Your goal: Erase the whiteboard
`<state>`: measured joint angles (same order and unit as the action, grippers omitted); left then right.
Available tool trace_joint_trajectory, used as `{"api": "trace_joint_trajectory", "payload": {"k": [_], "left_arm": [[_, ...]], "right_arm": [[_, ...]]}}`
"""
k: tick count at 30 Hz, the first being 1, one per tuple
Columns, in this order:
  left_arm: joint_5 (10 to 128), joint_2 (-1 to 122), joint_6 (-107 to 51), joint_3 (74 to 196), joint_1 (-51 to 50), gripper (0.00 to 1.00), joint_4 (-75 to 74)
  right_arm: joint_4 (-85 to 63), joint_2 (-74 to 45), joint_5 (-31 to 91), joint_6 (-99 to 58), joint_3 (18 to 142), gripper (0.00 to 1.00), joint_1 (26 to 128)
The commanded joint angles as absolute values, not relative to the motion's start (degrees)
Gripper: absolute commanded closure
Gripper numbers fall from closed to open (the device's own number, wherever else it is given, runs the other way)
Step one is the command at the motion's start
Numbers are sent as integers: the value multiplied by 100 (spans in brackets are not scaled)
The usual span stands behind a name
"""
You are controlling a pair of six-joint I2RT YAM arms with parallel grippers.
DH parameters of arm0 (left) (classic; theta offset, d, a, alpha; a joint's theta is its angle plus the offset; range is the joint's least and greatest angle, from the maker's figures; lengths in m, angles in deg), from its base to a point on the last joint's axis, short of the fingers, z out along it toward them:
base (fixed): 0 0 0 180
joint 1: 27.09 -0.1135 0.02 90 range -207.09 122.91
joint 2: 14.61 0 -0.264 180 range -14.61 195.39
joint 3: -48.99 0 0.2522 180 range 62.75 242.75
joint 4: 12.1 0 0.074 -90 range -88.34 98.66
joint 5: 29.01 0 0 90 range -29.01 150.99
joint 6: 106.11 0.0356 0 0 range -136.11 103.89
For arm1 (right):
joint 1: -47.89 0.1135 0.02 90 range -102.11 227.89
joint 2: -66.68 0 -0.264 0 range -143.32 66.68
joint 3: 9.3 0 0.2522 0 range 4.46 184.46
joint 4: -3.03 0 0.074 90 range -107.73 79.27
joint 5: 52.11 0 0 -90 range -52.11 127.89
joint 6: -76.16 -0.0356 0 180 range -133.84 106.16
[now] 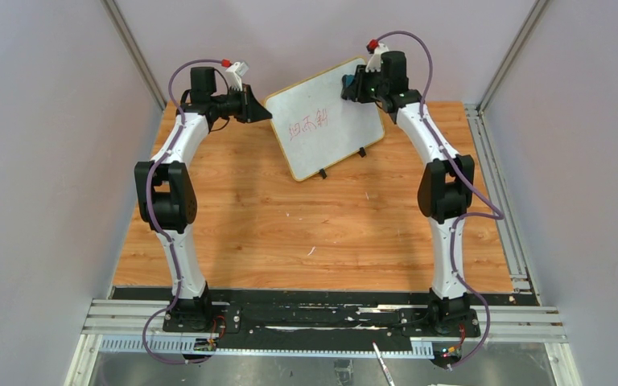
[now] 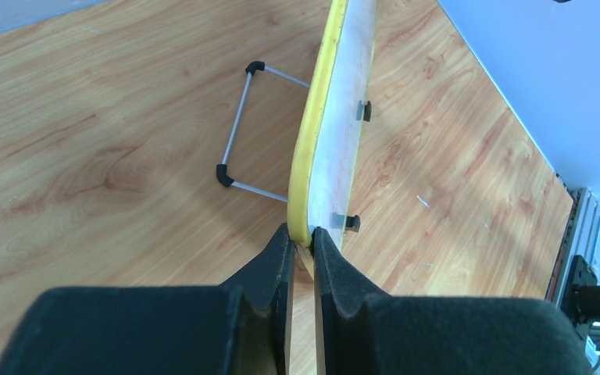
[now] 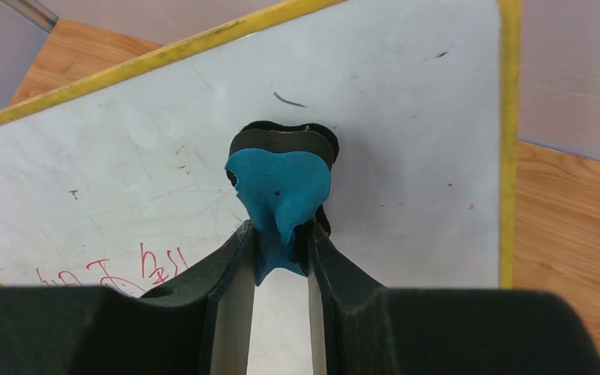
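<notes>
The whiteboard (image 1: 326, 121) stands tilted on two black feet at the back of the table, with red handwriting (image 1: 307, 125) in its middle. My left gripper (image 1: 259, 107) is shut on the board's left edge; the left wrist view shows its jaws (image 2: 302, 238) pinching the yellow frame (image 2: 316, 125). My right gripper (image 1: 354, 83) is shut on a blue eraser (image 3: 280, 191), which presses against the board's white face (image 3: 406, 156) near its upper right corner. The red marks (image 3: 117, 269) lie lower left of the eraser in the right wrist view.
The board's wire stand (image 2: 238, 129) rests on the wooden table (image 1: 314, 233) behind it. Grey walls close in at the back and sides. A metal rail (image 1: 499, 185) runs along the table's right edge.
</notes>
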<state>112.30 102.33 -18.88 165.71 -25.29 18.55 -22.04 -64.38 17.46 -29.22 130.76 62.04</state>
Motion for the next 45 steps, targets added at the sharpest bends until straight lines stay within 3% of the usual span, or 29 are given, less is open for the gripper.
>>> {"api": "trace_joint_trajectory", "payload": {"k": [1, 14, 21, 45], "left_arm": [[11285, 10227, -1585, 16563, -2384, 100, 2219], [11267, 10254, -1594, 16593, -2355, 100, 2216], [11267, 10263, -1587, 16612, -2349, 100, 2232], [11233, 10241, -1550, 16612, -2349, 100, 2315]], "right_arm": [[-2056, -6460, 1475, -2978, 12896, 99, 6413], [-1803, -5793, 1357, -2712, 11512, 99, 7143], [-2091, -5720, 1458, -2311, 11424, 100, 7512], [-2639, -6109, 1993, -2290, 12203, 99, 6478]]}}
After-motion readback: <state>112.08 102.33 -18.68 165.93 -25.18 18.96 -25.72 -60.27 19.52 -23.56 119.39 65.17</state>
